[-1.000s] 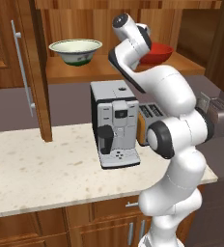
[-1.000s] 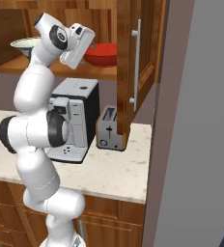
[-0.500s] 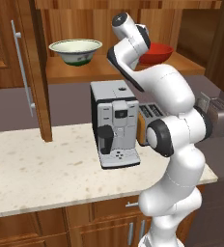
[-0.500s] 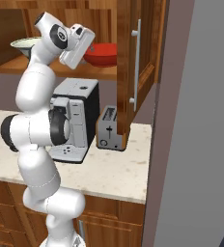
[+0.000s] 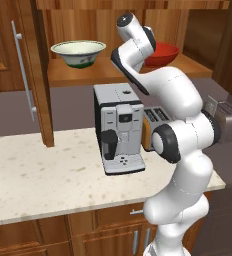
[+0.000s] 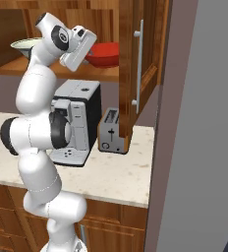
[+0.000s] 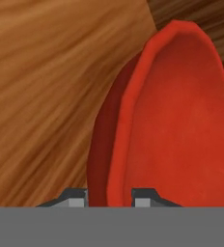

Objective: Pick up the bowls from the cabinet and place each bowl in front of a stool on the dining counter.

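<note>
Gripper at the red bowl on the cabinet shelf

The gripper [image 7: 109, 198] has a finger either side of the red bowl's [image 7: 181, 120] rim; whether it grips, I cannot tell. The red bowl [image 5: 163, 51] sits at the right of the cabinet [image 5: 38, 75] shelf, the cream-white bowl [image 5: 78, 52] well apart at the left. A coffee machine [image 5: 119, 127] and toaster [image 6: 111, 130] stand on the bench [image 5: 33, 175] below.
</note>
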You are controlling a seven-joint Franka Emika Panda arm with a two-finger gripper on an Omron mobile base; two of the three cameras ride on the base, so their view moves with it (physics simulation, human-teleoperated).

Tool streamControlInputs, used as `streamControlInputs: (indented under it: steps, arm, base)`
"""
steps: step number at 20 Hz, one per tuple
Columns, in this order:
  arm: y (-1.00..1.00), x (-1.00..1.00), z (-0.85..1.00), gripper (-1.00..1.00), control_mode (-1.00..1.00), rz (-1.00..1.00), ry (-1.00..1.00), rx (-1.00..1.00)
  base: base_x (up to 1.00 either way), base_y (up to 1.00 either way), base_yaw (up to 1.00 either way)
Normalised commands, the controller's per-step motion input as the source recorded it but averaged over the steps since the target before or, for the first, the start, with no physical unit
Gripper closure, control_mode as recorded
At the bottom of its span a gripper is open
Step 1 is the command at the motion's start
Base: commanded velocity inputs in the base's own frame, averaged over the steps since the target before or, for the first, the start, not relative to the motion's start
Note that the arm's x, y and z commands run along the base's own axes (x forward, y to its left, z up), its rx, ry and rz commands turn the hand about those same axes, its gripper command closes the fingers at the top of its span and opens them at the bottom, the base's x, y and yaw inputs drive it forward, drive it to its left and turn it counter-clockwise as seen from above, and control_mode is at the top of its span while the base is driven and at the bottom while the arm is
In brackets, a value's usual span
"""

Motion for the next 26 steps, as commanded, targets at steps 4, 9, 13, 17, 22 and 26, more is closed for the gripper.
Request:
streamControlInputs:
  steps: [4, 9, 13, 17, 22, 26]
  arm:
    - [0.0, 0.0, 0.0, 1.0, -1.0, 0.0, -0.02, 0.0]
    - [0.0, -0.17, 0.0, 1.0, -1.0, 0.0, -0.14, -0.02]
    - [0.0, -0.5, 0.0, 1.0, -1.0, 0.0, -0.15, -0.05]
    - [0.0, -0.55, -0.07, 1.0, -1.0, 0.01, -0.14, -0.08]
    - [0.0, -0.79, -0.01, 1.0, -1.0, 0.03, -0.14, -0.04]
    - [-0.09, -0.98, 0.1, 1.0, -1.0, 0.15, -0.04, 0.02]
  base:
    - [0.0, 0.0, 0.0]
    - [0.0, 0.0, 0.0]
    - [0.0, 0.0, 0.0]
    - [0.0, 0.0, 0.0]
    - [0.0, 0.0, 0.0]
    - [0.0, 0.0, 0.0]
